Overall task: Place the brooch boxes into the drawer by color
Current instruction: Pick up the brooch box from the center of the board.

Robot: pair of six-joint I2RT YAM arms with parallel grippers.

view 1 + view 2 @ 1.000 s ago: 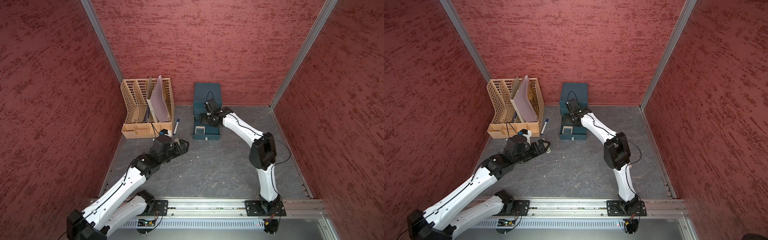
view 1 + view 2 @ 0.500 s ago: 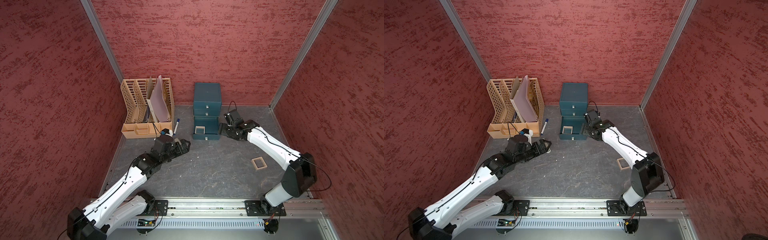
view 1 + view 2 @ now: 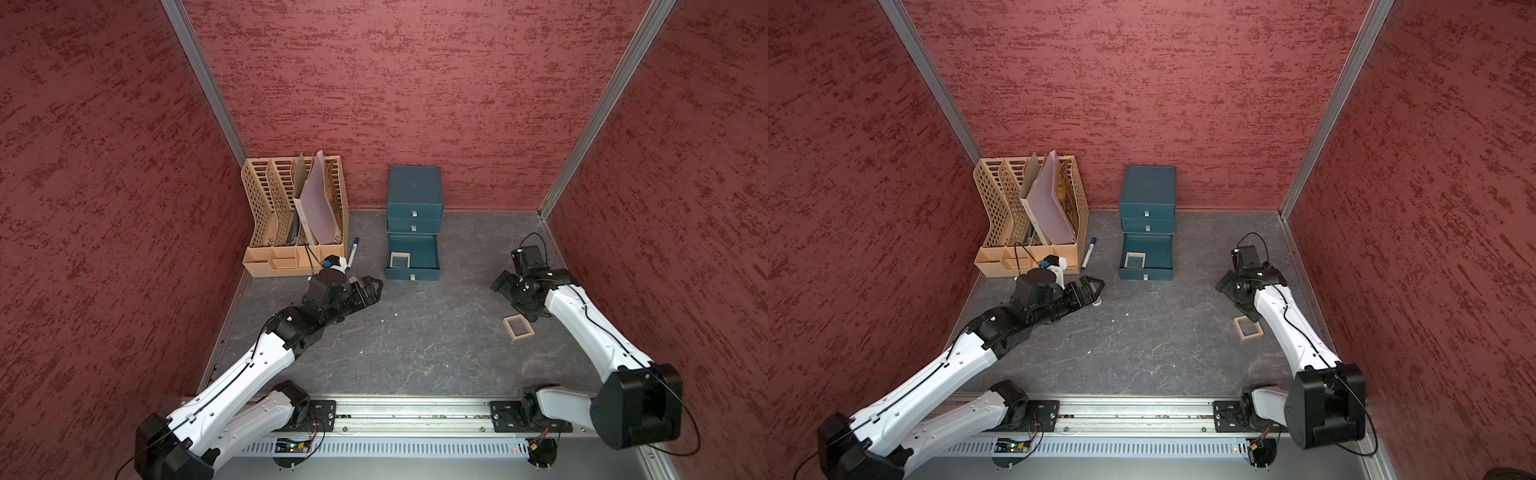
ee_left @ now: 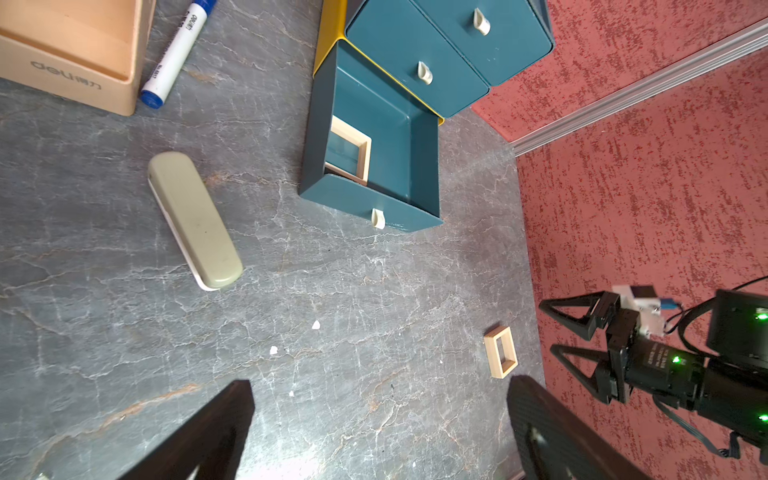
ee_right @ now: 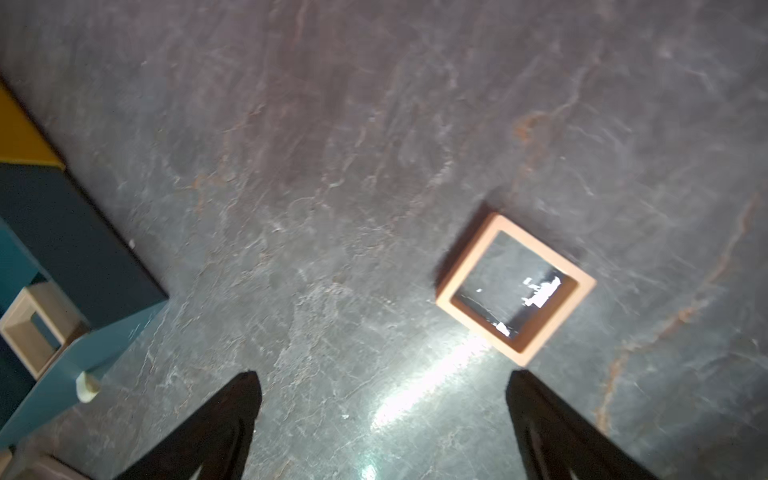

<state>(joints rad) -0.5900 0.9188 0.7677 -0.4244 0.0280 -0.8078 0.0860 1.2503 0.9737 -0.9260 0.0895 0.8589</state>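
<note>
One tan brooch box (image 3: pixel 400 260) (image 4: pixel 349 156) lies in the left part of the open bottom drawer (image 3: pixel 426 251) of the teal drawer unit (image 3: pixel 414 195). A second tan brooch box (image 3: pixel 518 328) (image 5: pixel 515 289) lies flat on the table at the right. My right gripper (image 3: pixel 513 299) (image 5: pixel 382 374) hangs open just behind that box, touching nothing. Left of the drawer, my left gripper (image 3: pixel 374 286) (image 4: pixel 380 384) stays well above the table, open and empty. In the left wrist view the right gripper (image 4: pixel 546 328) shows its two fingers wide apart.
A beige file organiser (image 3: pixel 291 216) with folders stands at the back left, and a blue marker (image 3: pixel 353 249) lies beside it. An oblong beige-grey block (image 4: pixel 195 220) lies on the table near my left gripper. Red walls close in on three sides.
My right arm has swung from over the open drawer out to the right, toward the loose tan box, with its jaws opening wider. The left arm has barely moved.
</note>
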